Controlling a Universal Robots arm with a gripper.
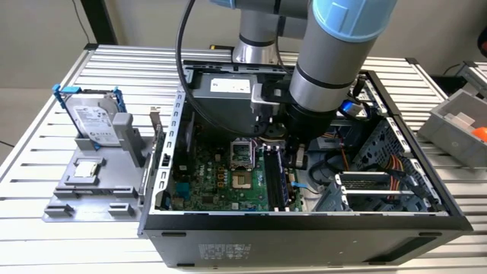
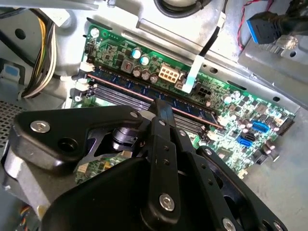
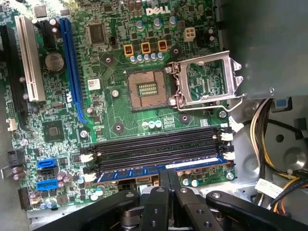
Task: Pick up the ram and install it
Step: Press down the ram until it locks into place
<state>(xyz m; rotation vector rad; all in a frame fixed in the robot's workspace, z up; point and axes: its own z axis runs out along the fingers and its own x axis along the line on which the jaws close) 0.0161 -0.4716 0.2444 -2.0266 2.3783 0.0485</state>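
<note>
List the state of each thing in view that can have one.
ram: lying along the outermost memory slot, under the gripper.
gripper: fingers together on the ram's top edge.
processor socket: empty, retention frame swung open.
other memory slots: empty.
hard drive: upright in stand outside the case.
computer case: side open.

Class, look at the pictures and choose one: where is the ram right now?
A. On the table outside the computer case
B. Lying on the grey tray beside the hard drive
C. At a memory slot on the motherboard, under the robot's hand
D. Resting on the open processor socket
C: in the first wrist view the ram sits along a motherboard memory slot, with the hand at its edge.
</note>
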